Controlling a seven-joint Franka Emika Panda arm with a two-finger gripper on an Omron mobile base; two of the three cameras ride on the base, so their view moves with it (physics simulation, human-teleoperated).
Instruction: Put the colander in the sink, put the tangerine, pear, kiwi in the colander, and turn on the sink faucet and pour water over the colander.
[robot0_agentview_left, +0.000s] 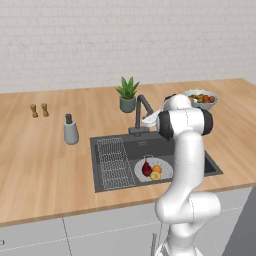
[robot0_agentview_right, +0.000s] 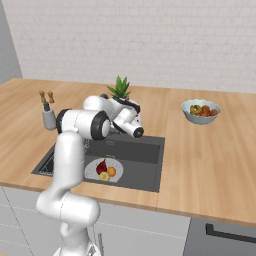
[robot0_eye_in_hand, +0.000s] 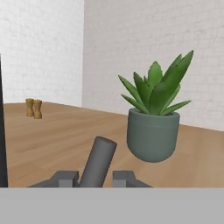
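Hand view shows the gripper (robot0_eye_in_hand: 97, 177) with its two dark fingertips (robot0_eye_in_hand: 64, 178) standing narrowly on either side of a dark grey cylindrical lever (robot0_eye_in_hand: 98, 161), which rises tilted between them; whether the tips press the lever or stand just off it I cannot tell. That lever belongs to the sink faucet (robot0_agentview_left: 141, 114), the tall dark tap with an angular spout standing at the back rim of the sink (robot0_agentview_left: 200, 152). In the left base view the arm's upper links cover the gripper, which sits behind them near the faucet's right side.

The colander (robot0_agentview_left: 165, 172) lies on the floor of the dark basin, right of the wire rack (robot0_agentview_left: 114, 162). Inside it rest three fruits close together: the tangerine (robot0_agentview_left: 157, 169), a dark red pear (robot0_agentview_left: 146, 169) and a yellow-green kiwi (robot0_agentview_left: 155, 176). The right base view shows the same three in the colander (robot0_agentview_right: 92, 171), partly behind the white arm.

Just behind the faucet stands a potted plant (robot0_eye_in_hand: 154, 120) in a grey-green pot. Farther right on the wooden counter (robot0_agentview_left: 45, 160) sits a bluish fruit bowl (robot0_agentview_left: 201, 98). To the left are a grey soap dispenser (robot0_agentview_left: 70, 129) and two small brown shakers (robot0_agentview_left: 39, 110).
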